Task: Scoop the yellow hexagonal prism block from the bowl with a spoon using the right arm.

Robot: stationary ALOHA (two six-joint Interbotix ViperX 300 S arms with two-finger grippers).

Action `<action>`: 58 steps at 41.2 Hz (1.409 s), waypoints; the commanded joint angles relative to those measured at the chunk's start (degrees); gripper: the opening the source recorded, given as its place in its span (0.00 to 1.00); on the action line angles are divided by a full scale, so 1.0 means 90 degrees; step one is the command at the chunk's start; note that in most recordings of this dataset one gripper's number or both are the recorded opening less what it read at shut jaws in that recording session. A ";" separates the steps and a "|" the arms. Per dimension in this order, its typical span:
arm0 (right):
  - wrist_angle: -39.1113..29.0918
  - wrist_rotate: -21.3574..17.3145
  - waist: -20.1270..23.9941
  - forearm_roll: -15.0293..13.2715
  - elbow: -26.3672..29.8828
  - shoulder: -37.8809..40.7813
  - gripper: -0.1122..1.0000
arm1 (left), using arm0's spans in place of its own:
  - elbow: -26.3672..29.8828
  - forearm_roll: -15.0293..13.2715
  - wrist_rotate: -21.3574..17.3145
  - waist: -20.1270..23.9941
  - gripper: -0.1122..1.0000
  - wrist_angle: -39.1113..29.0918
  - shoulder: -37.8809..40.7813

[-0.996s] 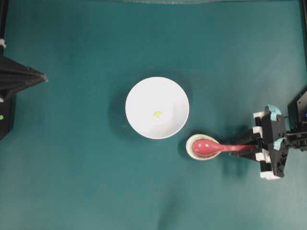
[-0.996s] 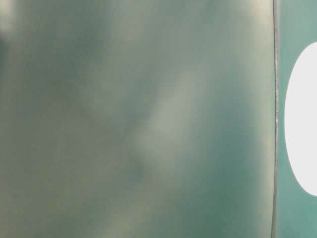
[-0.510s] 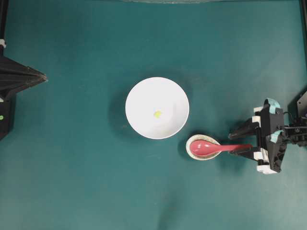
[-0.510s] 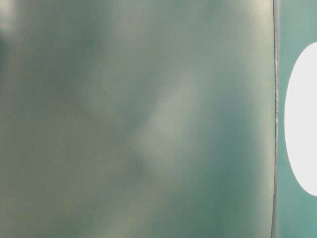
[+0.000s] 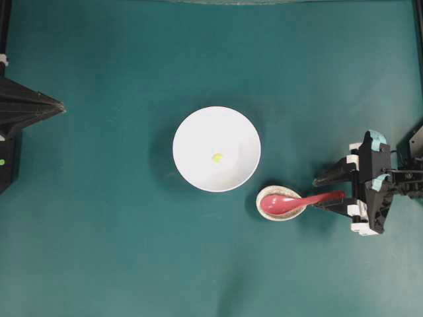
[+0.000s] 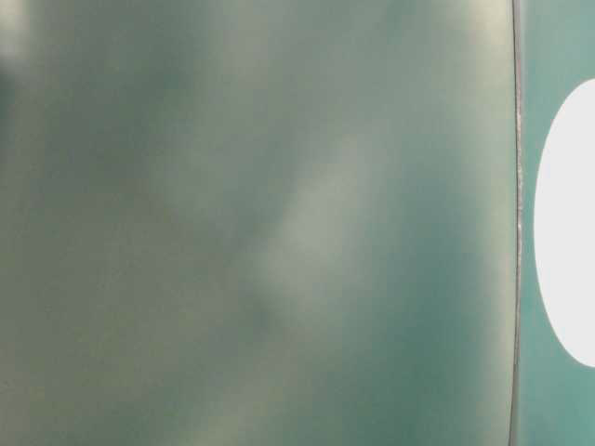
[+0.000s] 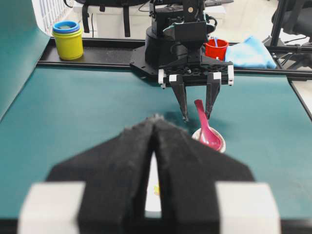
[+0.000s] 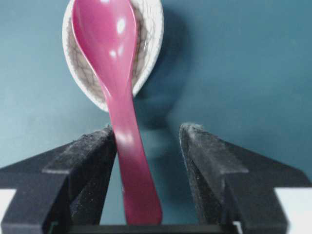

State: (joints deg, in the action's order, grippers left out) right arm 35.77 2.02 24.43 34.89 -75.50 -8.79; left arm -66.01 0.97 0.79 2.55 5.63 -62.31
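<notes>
- While the spoon [image 5: 291, 201] rests with its scoop in the small speckled spoon rest [image 5: 280, 204], its handle slants up between the 2 fingers of the right gripper [image 5: 328, 191].
- The right gripper's jaws stand wide apart; in the right wrist view the handle lies against 1 finger [image 8: 92, 161], with a clear gap to the other, so nothing is clamped.
- The yellow hexagonal prism block [image 5: 217, 157] lies near the middle of the bowl [image 5: 198, 132], well away from the spoon rest.
- The left gripper [image 7: 154, 146] has its 2 fingers pressed together, holding nothing, well apart from the bowl at the left edge of the green table [image 5: 119, 251].
</notes>
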 commanded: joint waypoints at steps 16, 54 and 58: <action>0.1182 0.0020 0.0342 -0.0117 -0.0098 0.0186 0.62 | 0.0186 0.0000 -0.0010 0.0010 0.13 0.0068 0.0068; 0.3076 -0.1279 0.1025 0.0127 -0.0049 0.1758 0.62 | 0.0176 0.0000 -0.0010 0.0010 0.13 0.0020 0.0078; 0.3066 -0.1279 0.1074 0.0127 -0.0010 0.1758 0.62 | 0.0176 0.0000 -0.0010 0.0010 0.13 0.0020 0.0078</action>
State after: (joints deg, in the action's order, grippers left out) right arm 62.58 -9.40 33.49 35.86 -76.20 7.65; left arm -65.92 0.97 0.79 2.55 5.54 -62.31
